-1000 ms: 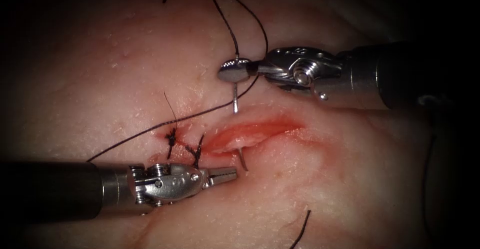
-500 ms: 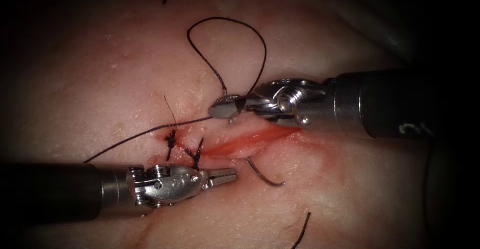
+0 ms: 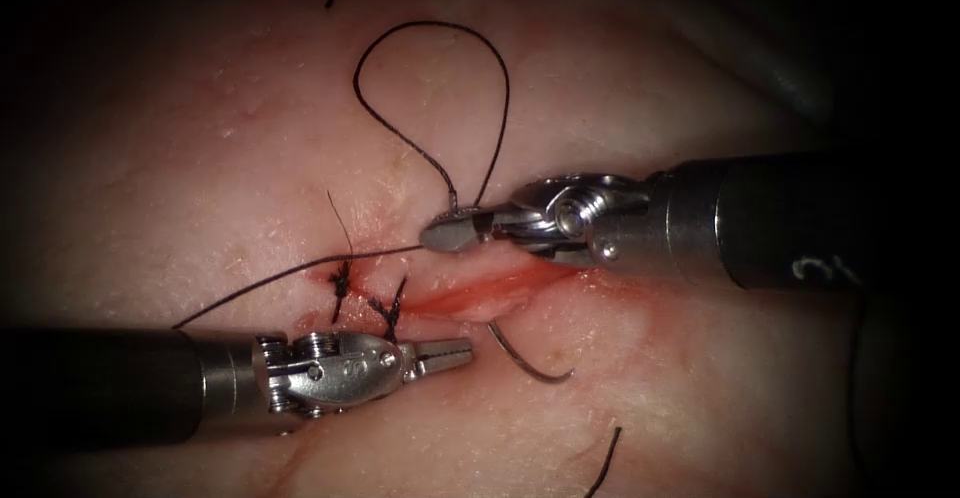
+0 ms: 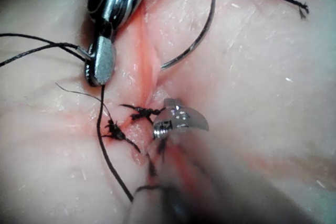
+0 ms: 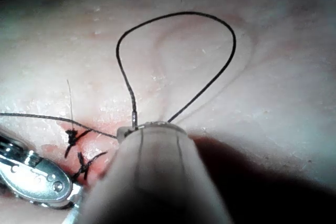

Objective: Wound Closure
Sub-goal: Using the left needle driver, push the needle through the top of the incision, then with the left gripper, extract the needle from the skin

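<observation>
Protruding needle (image 3: 530, 355), right claw (image 3: 452, 232) gripping.

One marking can be made out: a white marking (image 3: 822, 268) printed on the dark shaft (image 3: 740, 213) of the right arm's tool (image 3: 450, 233). It sits far back from the jaws, behind the metal wrist, on the lower edge of the shaft as the endoscope view shows it. Its first character looks like a "2". A second stroke follows on the side away from the jaws, but it curves out of sight round the shaft and fades into the dark, so it cannot be read. Whether the "2" is a whole number or part of a longer label cannot be told.
</observation>
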### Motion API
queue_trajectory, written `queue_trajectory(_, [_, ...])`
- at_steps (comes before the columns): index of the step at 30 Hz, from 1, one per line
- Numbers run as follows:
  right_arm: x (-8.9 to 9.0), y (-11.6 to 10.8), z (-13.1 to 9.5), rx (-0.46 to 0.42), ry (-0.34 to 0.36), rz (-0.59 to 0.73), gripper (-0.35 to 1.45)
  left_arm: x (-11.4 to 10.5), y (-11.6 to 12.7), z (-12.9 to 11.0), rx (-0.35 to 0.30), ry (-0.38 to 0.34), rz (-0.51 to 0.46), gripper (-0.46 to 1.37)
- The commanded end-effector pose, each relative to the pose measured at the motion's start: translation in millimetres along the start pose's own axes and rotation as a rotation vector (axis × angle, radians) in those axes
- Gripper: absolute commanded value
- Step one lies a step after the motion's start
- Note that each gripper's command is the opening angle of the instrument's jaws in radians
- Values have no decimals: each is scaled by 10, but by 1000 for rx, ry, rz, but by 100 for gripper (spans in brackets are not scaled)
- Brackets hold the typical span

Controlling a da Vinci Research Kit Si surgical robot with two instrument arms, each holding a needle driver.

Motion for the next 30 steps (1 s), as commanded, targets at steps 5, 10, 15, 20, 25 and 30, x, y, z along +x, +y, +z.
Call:
queue_trajectory(5, [5, 12, -7, 16, 49, -187, 27, 5, 8, -1, -14, 49, 52, -35])
queue_trajectory(10, [21, 36, -17, -43, 99, -322, 101, 22, 10, -6, 4, 137, 172, 26])
queue_trajectory(15, [27, 56, -31, -48, 138, -338, 105, 45, 17, -14, 75, 216, 309, 51])
queue_trajectory(20, [25, 62, -39, -56, 139, -347, 101, 61, 32, -14, 96, 240, 390, 72])
queue_trajectory(25, [21, 64, -45, -69, 144, -347, 95, 70, 37, -5, 87, 261, 416, 76])
queue_trajectory(30, [18, 68, -52, -92, 154, -337, 87, 75, 36, 5, 96, 258, 437, 81])
